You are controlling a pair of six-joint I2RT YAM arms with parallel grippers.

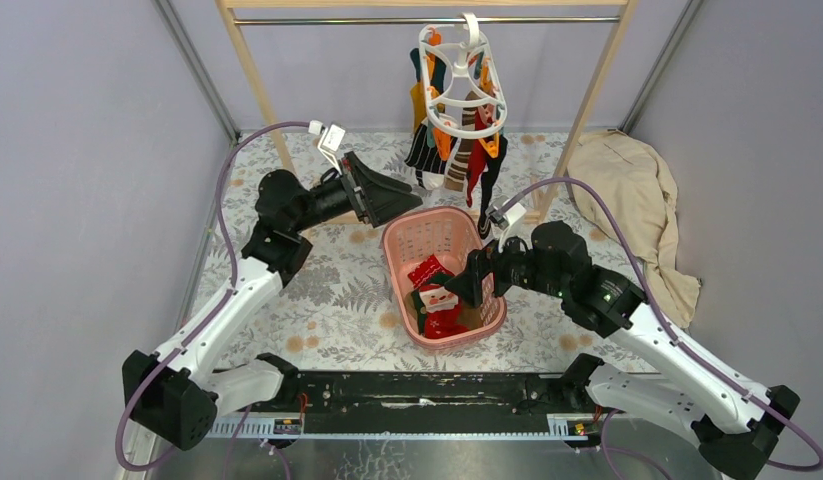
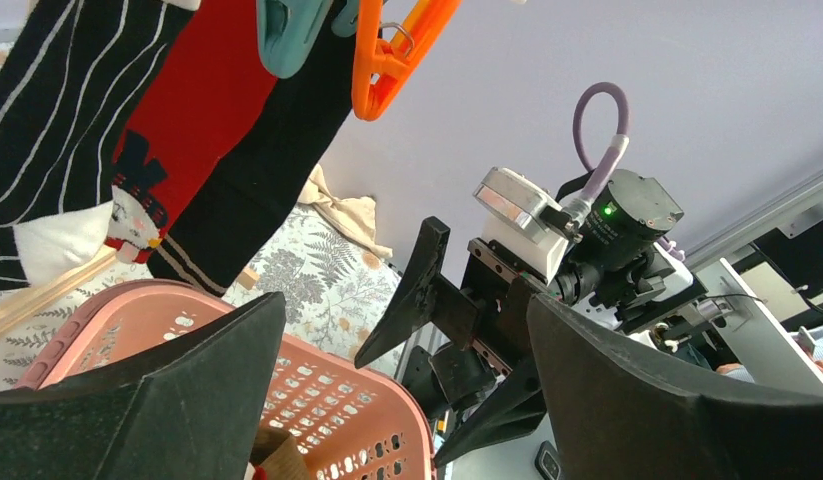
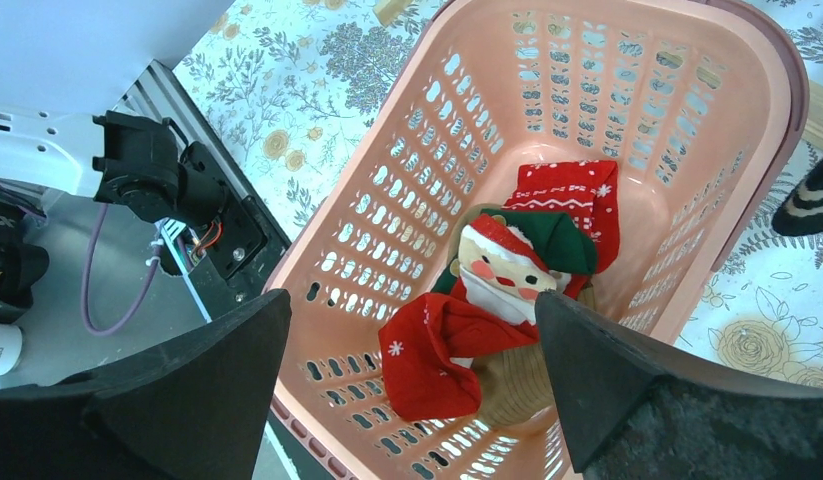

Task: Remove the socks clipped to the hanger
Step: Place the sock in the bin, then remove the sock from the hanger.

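Observation:
The white oval hanger [image 1: 465, 75] hangs by its hook from the wooden rack's rail, with orange and teal clips. Several socks [image 1: 457, 160] hang from it: black striped, red, black, mustard. In the left wrist view a red sock [image 2: 187, 130] and a black sock [image 2: 257, 180] hang under an orange clip [image 2: 392, 50]. My left gripper [image 1: 402, 192] is open and empty, left of the hanging socks. My right gripper [image 1: 457, 288] is open and empty above the pink basket [image 1: 402, 240]. Red Santa-pattern socks [image 3: 507, 290] lie in the basket.
The tall wooden rack [image 1: 257, 80] stands at the back. A beige garment [image 1: 637, 200] lies at the right. The basket's rim [image 3: 787, 110] sits on the floral tablecloth between both arms. The right gripper also shows in the left wrist view [image 2: 457, 330].

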